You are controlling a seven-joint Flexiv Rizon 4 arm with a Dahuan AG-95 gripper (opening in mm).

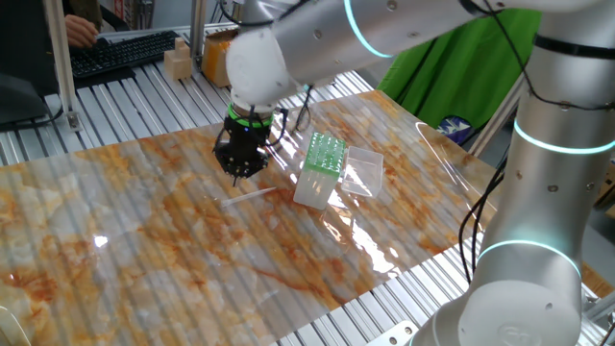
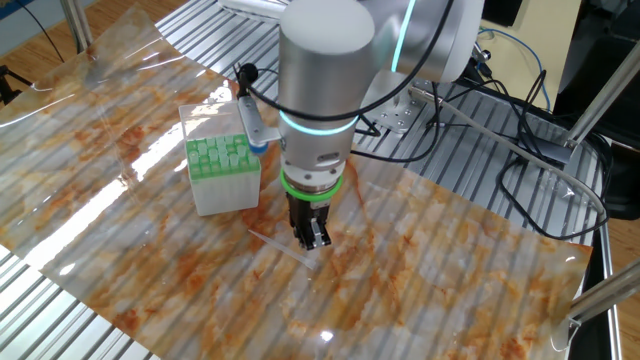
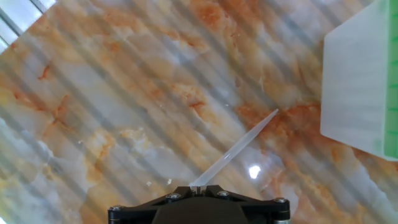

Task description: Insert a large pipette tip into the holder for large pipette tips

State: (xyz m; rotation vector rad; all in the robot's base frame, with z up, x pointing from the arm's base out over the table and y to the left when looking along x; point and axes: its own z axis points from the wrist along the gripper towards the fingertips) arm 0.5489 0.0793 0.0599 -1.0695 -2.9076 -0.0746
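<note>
The large pipette tip [image 3: 239, 148] is a thin translucent cone lying flat on the marbled sheet, with its point toward the holder. It also shows in one fixed view [image 1: 252, 196] and the other fixed view [image 2: 283, 248]. The holder [image 1: 320, 169] is a whitish box with a green perforated top and a clear lid folded open behind it; it also shows in the other fixed view [image 2: 222, 170] and at the hand view's right edge [image 3: 364, 81]. My gripper [image 1: 239, 173] [image 2: 315, 240] [image 3: 199, 186] hangs just above the tip's wide end, jaws almost together and holding nothing.
The marbled plastic sheet [image 1: 144, 240] covers a ribbed metal table. A keyboard [image 1: 120, 53] and wooden blocks [image 1: 178, 60] lie at the back left. Cables [image 2: 520, 170] run over the table behind the arm. A green cloth [image 1: 452, 77] hangs at the back right.
</note>
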